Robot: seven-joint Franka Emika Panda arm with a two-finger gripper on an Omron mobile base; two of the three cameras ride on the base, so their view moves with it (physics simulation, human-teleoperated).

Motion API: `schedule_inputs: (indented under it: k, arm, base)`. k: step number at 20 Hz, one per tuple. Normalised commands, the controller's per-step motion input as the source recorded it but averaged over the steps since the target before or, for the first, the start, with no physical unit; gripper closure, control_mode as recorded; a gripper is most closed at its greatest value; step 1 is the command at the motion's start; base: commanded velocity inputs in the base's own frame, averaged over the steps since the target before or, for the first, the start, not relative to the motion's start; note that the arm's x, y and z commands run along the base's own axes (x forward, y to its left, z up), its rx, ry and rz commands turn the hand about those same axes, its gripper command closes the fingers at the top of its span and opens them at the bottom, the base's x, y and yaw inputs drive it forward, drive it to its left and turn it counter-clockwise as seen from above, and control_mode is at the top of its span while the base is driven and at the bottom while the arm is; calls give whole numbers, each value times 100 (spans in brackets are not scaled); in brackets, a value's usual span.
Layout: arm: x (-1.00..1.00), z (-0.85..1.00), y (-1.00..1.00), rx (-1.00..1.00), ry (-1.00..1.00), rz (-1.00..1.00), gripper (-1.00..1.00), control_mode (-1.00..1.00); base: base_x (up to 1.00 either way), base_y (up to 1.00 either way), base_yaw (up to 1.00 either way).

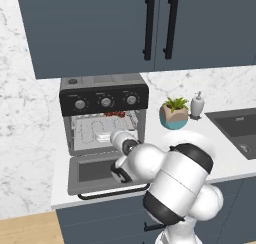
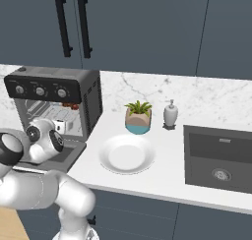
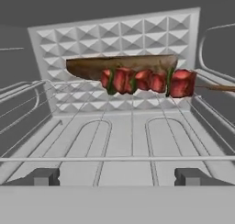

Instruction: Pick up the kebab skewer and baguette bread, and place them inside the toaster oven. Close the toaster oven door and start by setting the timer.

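A rendered kitchen scene shows a white robot arm reaching into a toaster oven (image 1: 104,119) that stands at the left end of a white marble desk (image 2: 162,177), against the back wall under dark blue cupboards. The toaster oven door (image 1: 100,174) is folded down flat toward the front edge of the desk, its black bar handle at the front. The pincer (image 3: 117,177) is inside the oven mouth, its two dark fingertips (image 3: 46,176) spread wide apart with nothing between them. In the hand view, the baguette bread (image 3: 92,67), a brown elongated loaf, lies crosswise at the back of the wire rack (image 3: 128,140), close to the oven's dimpled rear wall. The kebab skewer (image 3: 147,81), threaded with red chunks and green bits, lies just in front of the loaf and overlaps it, its thin stick pointing toward the right wall of the oven. From the left base view the red chunks show at the upper right of the oven opening. To the right of the oven on the desk sit an empty white plate (image 2: 127,154), a small potted plant (image 2: 138,117) and a soap dispenser (image 2: 170,114) near the back wall, and a dark sink (image 2: 219,158) at the right end.
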Motion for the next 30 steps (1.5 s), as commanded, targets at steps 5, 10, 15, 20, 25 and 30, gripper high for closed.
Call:
schedule_inputs:
  k: [5, 10, 15, 20, 25, 30]
  arm:
    - [-37, 37, 0, 1, 0, -1, -100, -100]
    - [-58, 36, 0, 1, 5, -5, -100, -100]
    - [-54, 53, 0, 0, 14, -10, -100, -100]
    - [-54, 49, 0, 0, 19, -11, -100, -100]
    - [-67, 26, 0, 0, 18, -8, -100, -100]
    - [-88, 11, 3, 0, 8, -1, -100, -100]
  base:
    - [0, 0, 0]
    - [0, 0, 0]
    - [0, 0, 0]
    - [0, 0, 0]
    - [0, 0, 0]
    - [0, 0, 0]
